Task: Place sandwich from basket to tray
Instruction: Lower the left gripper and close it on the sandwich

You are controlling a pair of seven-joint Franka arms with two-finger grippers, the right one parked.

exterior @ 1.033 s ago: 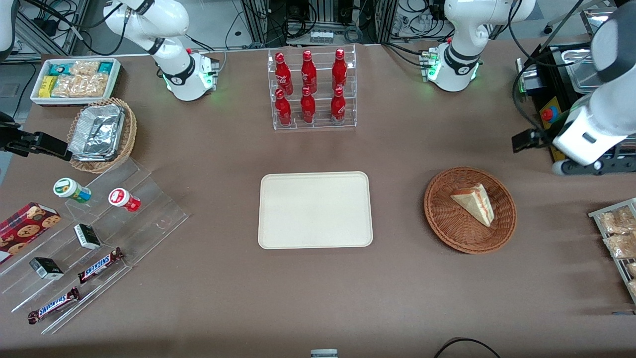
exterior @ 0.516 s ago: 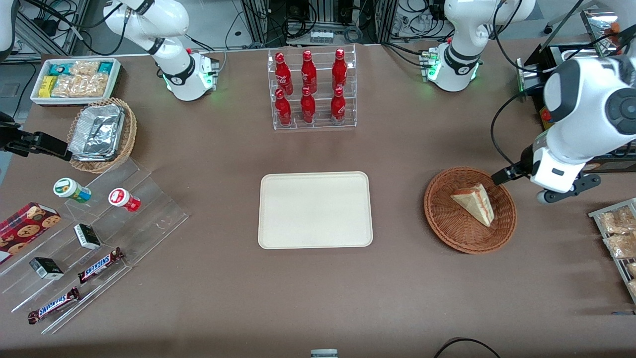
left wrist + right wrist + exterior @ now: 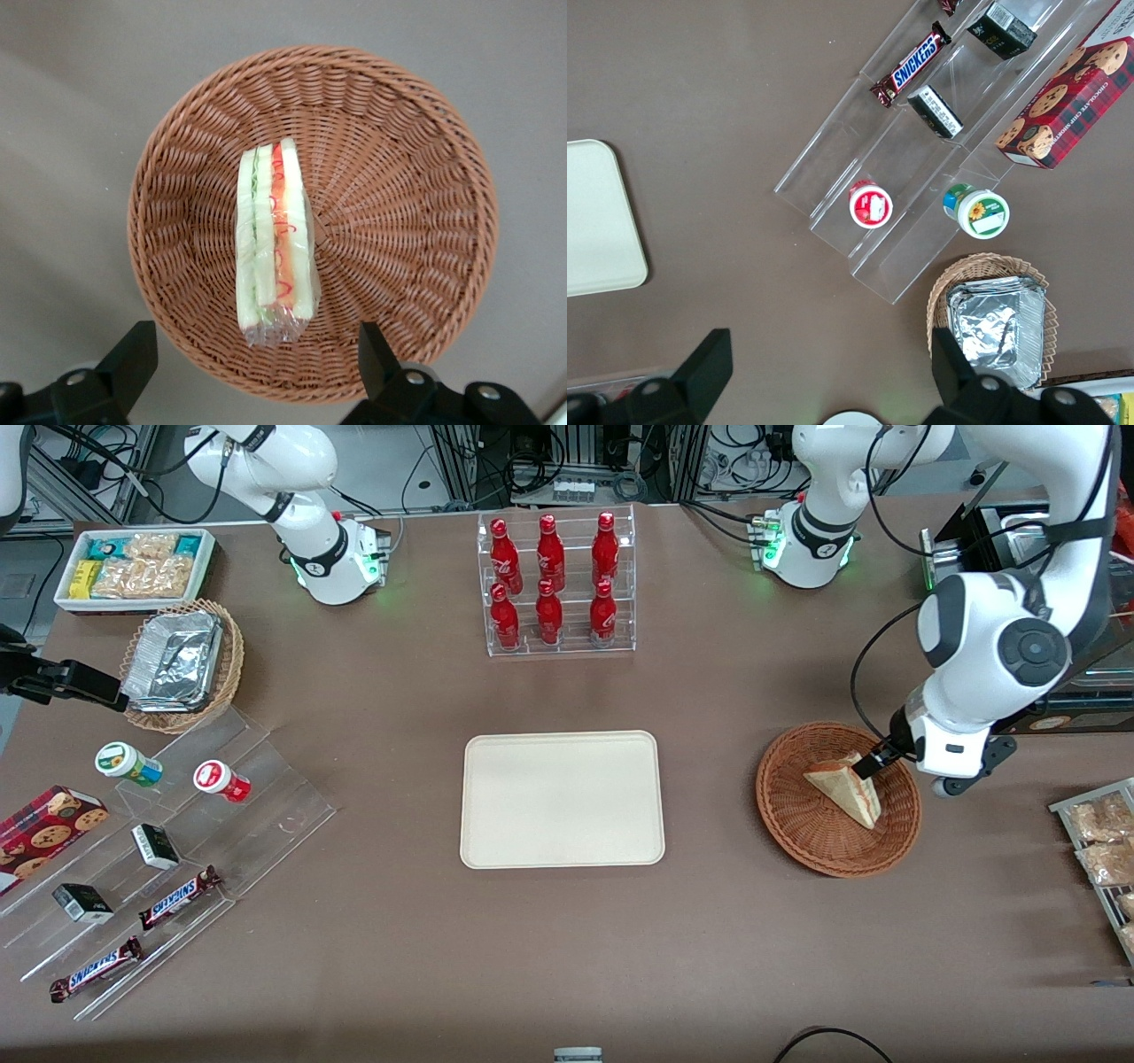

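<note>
Gripper (image 3: 252, 367) hovers above the basket (image 3: 399, 239), fingers (image 3: 133, 354) spread wide with nothing between them and touching nothing. In the wrist view the two fingertips straddle the near end of the sandwich (image 3: 273, 243), which lies straight below and slightly ahead of the gap. The sandwich rests on its side in the basket, off the woven centre, its long axis running away from the fingers, so the jaws would close across the narrow width, bread faces toward the pads. In the front view the gripper (image 3: 873, 766) sits over the wedge's (image 3: 846, 786) thick end. The tray (image 3: 562, 798) lies bare, well apart in the middle of the table. My read: descend straight, then close.
</note>
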